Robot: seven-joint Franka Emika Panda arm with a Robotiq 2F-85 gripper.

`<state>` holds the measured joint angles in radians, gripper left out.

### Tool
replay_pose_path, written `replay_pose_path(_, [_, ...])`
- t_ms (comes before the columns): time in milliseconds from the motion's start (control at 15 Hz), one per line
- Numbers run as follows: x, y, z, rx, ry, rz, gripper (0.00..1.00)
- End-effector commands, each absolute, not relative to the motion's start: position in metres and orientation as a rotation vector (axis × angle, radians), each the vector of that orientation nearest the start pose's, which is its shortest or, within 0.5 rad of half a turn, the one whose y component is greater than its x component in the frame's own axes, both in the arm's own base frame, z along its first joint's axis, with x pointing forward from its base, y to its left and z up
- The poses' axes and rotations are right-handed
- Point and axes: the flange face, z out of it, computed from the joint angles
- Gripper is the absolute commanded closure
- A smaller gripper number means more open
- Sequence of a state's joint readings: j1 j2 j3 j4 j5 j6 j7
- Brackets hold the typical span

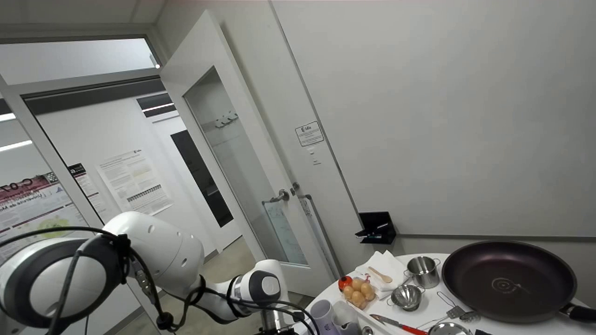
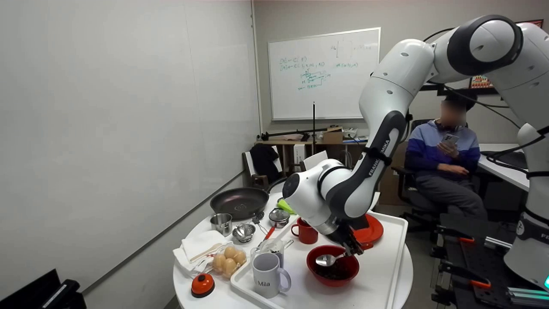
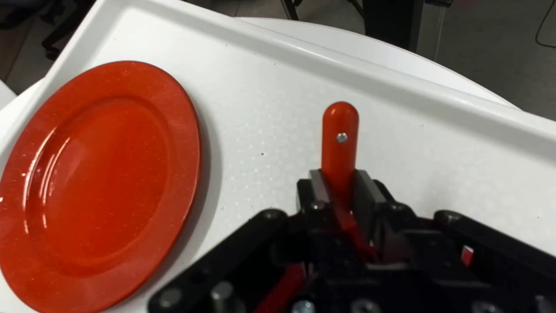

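My gripper (image 3: 340,184) is shut on the red handle (image 3: 339,152) of a spoon, and the handle's rounded, riveted end sticks out past the fingertips. In an exterior view the spoon's metal head (image 2: 326,260) hangs over a red bowl (image 2: 329,283) with dark contents, the gripper (image 2: 354,247) being above the bowl's rim. Whether the spoon touches the contents I cannot tell. A red plate (image 3: 108,174) lies near the gripper on the white tray (image 3: 269,108). Beneath the jaws, dark red parts are partly hidden by the gripper.
A red mug (image 2: 306,231) and a grey mug (image 2: 263,281) stand on the tray. Beside it are eggs (image 2: 229,259), a red call bell (image 2: 202,285), a steel pot (image 2: 221,223), a strainer (image 2: 244,232) and a large pan (image 1: 510,279). A person (image 2: 444,146) sits behind.
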<state>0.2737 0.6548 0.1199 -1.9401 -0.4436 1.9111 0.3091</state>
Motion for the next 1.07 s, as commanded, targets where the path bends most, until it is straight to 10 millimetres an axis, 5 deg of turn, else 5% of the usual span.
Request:
replay_pose_path(0, [0.485, 0.171, 0.122, -3.38, -0.686, 0.953, 0.95])
replay_pose_path(333, [0.469, 0.167, 0.119, -3.266, -0.763, 0.955, 0.95])
replay_pose_path(1000, [0.468, 0.147, 0.161, -3.239, -0.588, 0.706, 0.95])
